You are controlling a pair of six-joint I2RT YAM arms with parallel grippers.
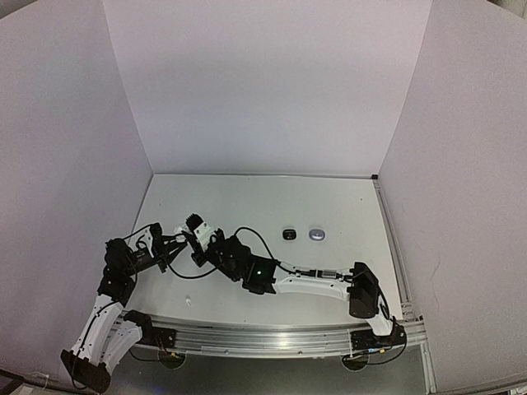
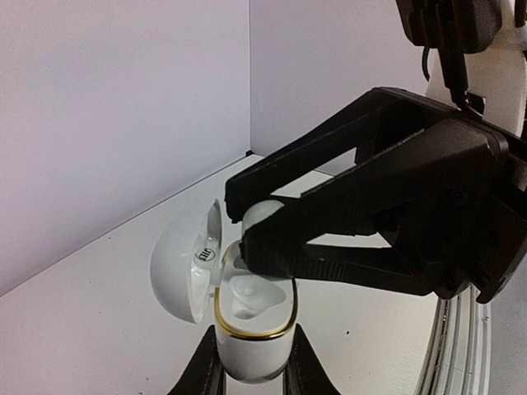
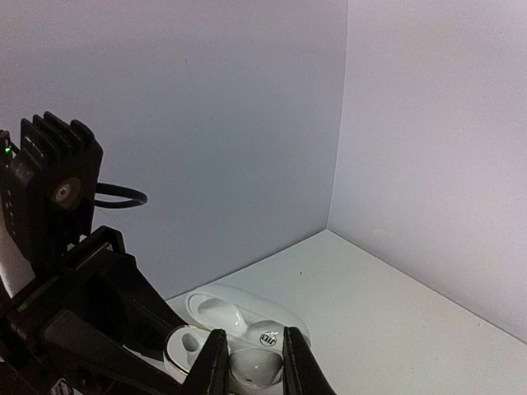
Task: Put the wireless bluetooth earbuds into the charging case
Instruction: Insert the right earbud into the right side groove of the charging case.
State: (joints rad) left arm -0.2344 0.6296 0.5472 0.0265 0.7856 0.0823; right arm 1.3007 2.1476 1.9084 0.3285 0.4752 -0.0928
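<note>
Left wrist: charging case (image 2: pixel 251 350) sharp, soft sheen on its shell; right gripper (image 2: pixel 243 220) just above it reads near-black, little detail. Right wrist: dimmer, violet cast; case and white earbud (image 3: pixel 255 370) slightly soft, fingers (image 3: pixel 216 366) beside them blurred. Top: even diffuse light, walls (image 1: pixel 66 123) bow outward.

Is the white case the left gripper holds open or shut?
Open. The white case has its lid swung aside, exposing the gold-rimmed wells.
</note>
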